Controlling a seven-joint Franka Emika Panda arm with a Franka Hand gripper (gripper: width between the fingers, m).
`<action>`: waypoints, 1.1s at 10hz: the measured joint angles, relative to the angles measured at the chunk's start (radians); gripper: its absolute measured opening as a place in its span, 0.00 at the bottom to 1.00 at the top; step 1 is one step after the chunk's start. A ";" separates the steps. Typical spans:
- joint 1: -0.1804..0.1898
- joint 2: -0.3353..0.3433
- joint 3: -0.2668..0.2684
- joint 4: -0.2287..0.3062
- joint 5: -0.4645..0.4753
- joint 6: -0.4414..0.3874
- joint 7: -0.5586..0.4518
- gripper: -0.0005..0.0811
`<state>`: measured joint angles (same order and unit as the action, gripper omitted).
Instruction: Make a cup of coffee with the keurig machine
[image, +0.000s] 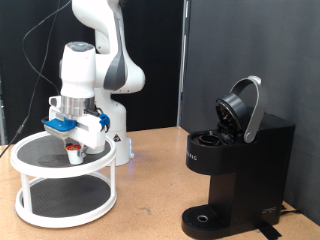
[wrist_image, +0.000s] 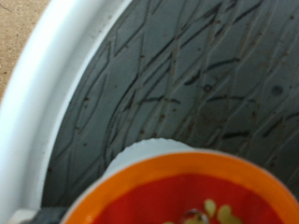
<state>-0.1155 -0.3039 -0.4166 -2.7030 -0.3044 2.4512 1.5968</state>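
Note:
My gripper (image: 74, 147) hangs over the top tier of the white two-tier round table (image: 30, 160) at the exterior view's left. It is shut on a small red-and-white coffee pod (image: 73, 155), still standing on the dark table top. In the wrist view the pod (wrist_image: 177, 191) fills the lower edge, with the dark patterned table top (wrist_image: 196, 84) behind it. The black keurig machine (image: 235, 165) stands at the exterior view's right, with its rounded lid (image: 243, 108) hinged open and its round drip tray (image: 205, 217) bare. The cup is partly hidden behind the gripper.
The white robot base (image: 118, 130) stands behind the round table. The table's white rim (wrist_image: 56, 103) curves through the wrist view. Wooden tabletop (image: 150, 190) lies between the round table and the machine. A black curtain hangs behind.

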 joint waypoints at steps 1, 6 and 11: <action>0.002 -0.001 0.000 0.005 0.023 -0.004 -0.005 0.45; 0.001 -0.062 -0.004 0.123 0.107 -0.226 -0.063 0.45; 0.009 -0.089 -0.011 0.170 0.227 -0.319 -0.101 0.45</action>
<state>-0.1069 -0.3927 -0.4274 -2.5331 -0.0773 2.1320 1.4958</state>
